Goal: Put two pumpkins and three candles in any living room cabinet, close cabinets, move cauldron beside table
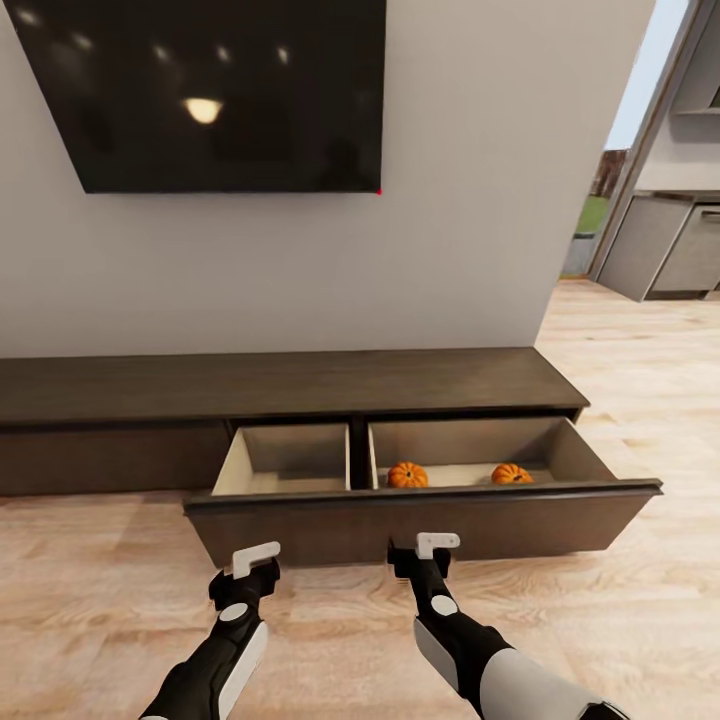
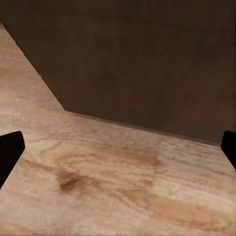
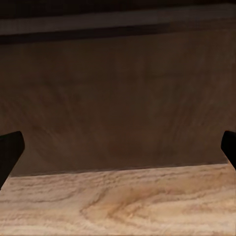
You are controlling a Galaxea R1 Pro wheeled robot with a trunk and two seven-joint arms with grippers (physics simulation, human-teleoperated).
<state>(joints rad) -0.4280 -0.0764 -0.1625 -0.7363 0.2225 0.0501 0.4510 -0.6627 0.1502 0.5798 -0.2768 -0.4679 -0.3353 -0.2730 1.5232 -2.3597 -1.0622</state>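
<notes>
The long low dark brown cabinet [image 1: 300, 385] stands against the wall with one wide drawer [image 1: 330, 525] pulled out. Two orange pumpkins [image 1: 407, 475] [image 1: 512, 474] lie in the drawer's right compartment, and the left compartment holds nothing. My left gripper [image 1: 256, 562] hovers low over the floor just before the drawer front, open, as its spread fingertips [image 2: 10, 150] show in the left wrist view. My right gripper [image 1: 437, 546] is also open and close to the drawer front [image 3: 118, 98], near its middle. The candles, the cauldron and the table are out of view.
A dark television [image 1: 210, 90] hangs on the wall above the cabinet. Pale wooden floor [image 1: 330, 640] spreads around my arms. At the right, past the wall's end, grey kitchen units [image 1: 680, 250] stand beyond open floor.
</notes>
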